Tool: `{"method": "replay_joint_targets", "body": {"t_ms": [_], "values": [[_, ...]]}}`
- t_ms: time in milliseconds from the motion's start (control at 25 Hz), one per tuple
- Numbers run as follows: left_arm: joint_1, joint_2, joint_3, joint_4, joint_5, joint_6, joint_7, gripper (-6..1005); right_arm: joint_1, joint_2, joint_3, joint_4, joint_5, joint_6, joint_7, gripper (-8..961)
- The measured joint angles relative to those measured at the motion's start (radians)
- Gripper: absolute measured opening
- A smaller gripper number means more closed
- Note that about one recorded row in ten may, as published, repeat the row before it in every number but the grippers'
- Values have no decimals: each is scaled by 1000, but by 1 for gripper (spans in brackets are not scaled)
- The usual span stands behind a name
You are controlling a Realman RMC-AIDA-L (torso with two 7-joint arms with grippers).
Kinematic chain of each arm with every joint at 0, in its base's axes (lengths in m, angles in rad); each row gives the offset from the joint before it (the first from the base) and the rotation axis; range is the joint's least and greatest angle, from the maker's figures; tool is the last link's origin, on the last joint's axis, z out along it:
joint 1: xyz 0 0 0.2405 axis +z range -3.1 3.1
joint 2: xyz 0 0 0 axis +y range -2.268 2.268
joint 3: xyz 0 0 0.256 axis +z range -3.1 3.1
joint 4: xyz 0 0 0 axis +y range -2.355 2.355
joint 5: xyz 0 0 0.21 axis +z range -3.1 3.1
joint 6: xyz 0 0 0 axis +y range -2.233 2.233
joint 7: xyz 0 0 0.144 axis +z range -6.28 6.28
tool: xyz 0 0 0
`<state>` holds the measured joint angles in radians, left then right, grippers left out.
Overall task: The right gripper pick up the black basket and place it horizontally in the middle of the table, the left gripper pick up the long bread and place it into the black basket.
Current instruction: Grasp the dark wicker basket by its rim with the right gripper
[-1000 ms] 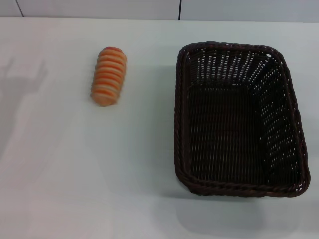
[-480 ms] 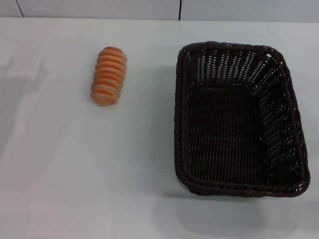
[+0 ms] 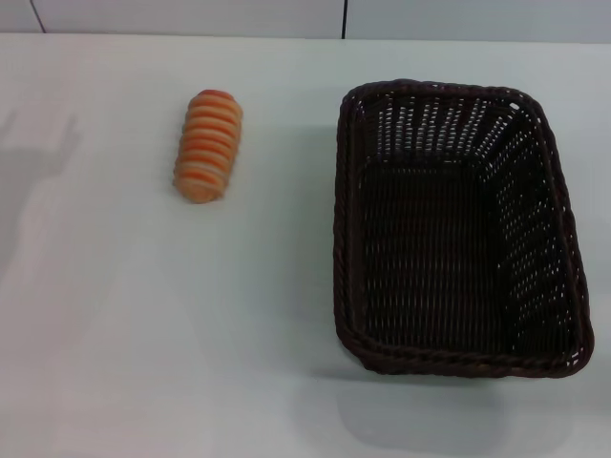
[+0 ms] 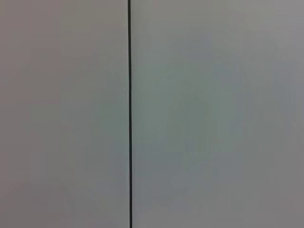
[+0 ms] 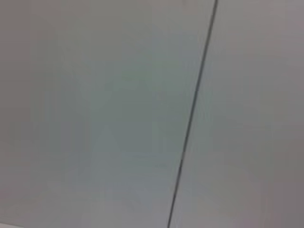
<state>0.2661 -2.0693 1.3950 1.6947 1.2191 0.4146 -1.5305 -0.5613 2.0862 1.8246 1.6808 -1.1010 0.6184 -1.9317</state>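
Note:
The black basket [image 3: 456, 229] is a large dark woven wicker box standing on the right half of the white table [image 3: 143, 324], its long side running from near to far and its inside empty. The long bread [image 3: 208, 145], an orange loaf with pale cross stripes, lies on the table at the far left, apart from the basket. Neither gripper appears in the head view. Only a faint grey shadow falls on the table at the far left edge. Both wrist views hold just a plain pale surface with a thin dark seam [image 4: 129, 114], [image 5: 192, 114].
A pale wall with dark vertical seams [image 3: 344, 17] rises behind the table's far edge. White tabletop stretches between the bread and the basket and across the near left.
The faint shadow at the table's far left edge has shifted slightly. The bread and the basket have not moved.

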Motion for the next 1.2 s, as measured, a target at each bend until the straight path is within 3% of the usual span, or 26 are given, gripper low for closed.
{"method": "replay_joint_targets", "body": {"t_ms": [240, 360, 480, 600, 800, 1160, 1200], "values": [[2, 0, -18, -9, -12, 17, 4, 844, 25, 0, 82, 151, -378, -12, 416, 496], [4, 0, -27, -10, -13, 24, 8, 844, 81, -5, 122, 229, -685, 19, 733, 496], [4, 0, -45, -15, -14, 46, 9, 844, 182, -7, 151, 311, -1039, 157, 1052, 497], [1, 0, -55, -19, -15, 62, 9, 844, 314, -8, 162, 354, -1265, 342, 1262, 497], [-8, 0, -71, -41, -22, 85, 31, 844, 572, -12, 205, 353, -1468, 674, 1450, 497], [-35, 0, -125, -122, -95, 161, 90, 843, 866, -12, 125, 360, -1713, 965, 1622, 496], [-40, 0, -151, -155, -147, 213, 124, 843, 898, -13, 122, 360, -1724, 1003, 1640, 496]]}}
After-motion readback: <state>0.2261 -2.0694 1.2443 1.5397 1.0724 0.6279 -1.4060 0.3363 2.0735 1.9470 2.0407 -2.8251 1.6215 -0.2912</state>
